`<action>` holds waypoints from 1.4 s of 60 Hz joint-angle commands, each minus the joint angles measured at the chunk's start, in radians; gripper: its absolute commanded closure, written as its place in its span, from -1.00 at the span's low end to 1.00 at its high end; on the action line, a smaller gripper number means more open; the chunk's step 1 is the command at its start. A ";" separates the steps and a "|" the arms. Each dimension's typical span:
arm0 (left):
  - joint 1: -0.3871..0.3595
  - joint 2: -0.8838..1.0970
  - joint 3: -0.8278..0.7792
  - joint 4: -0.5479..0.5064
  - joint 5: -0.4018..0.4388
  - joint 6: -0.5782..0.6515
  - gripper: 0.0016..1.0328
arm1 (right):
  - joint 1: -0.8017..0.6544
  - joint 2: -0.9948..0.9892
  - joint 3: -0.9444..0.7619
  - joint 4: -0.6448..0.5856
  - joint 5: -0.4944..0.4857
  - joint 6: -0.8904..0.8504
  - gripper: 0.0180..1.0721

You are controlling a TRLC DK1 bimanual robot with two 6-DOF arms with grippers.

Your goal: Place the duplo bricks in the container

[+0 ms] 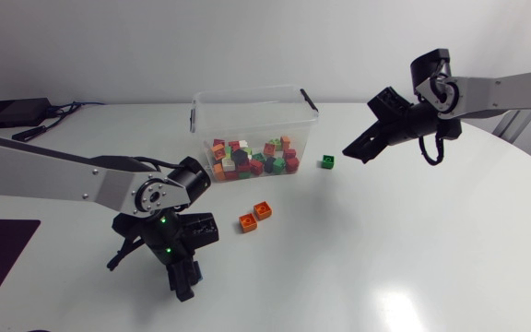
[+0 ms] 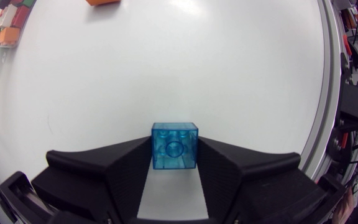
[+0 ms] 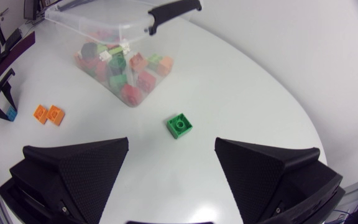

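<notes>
- My left pincer is pinching a translucent blue duplo brick, with one finger pressing on each of two opposite sides. The brick is sitting right at the fingertips, low over the white table. I cannot tell whether it is touching the surface.
- My right pincer is hanging spread wide, gripping nothing.
- A green duplo brick is lying on the table just ahead of that pincer, in line with the gap between its fingers and touching neither. It is resting near the container's end.
- The clear plastic container is holding a heap of red, green and orange bricks.
- Two orange duplo bricks are lying side by side between the container and my left pincer.
</notes>
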 commanded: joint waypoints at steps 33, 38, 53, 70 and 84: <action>0.013 -0.171 0.135 -0.120 -0.027 -0.044 0.21 | -0.008 0.427 0.373 -0.116 -0.091 -0.220 -0.91; 0.012 -0.187 0.163 -0.120 -0.027 -0.047 0.21 | -0.009 0.463 0.415 -0.122 -0.100 -0.234 -0.91; -0.002 -0.220 0.251 -0.102 -0.034 -0.071 0.21 | -0.012 0.552 0.494 -0.141 -0.106 -0.280 -0.91; 0.030 -0.251 0.350 0.001 -0.034 -0.114 0.21 | -0.009 0.617 0.562 -0.188 -0.132 -0.301 -0.19; 0.122 -0.205 0.437 0.144 -0.017 -0.166 0.21 | -0.018 0.546 0.477 -0.198 -0.143 -0.297 0.41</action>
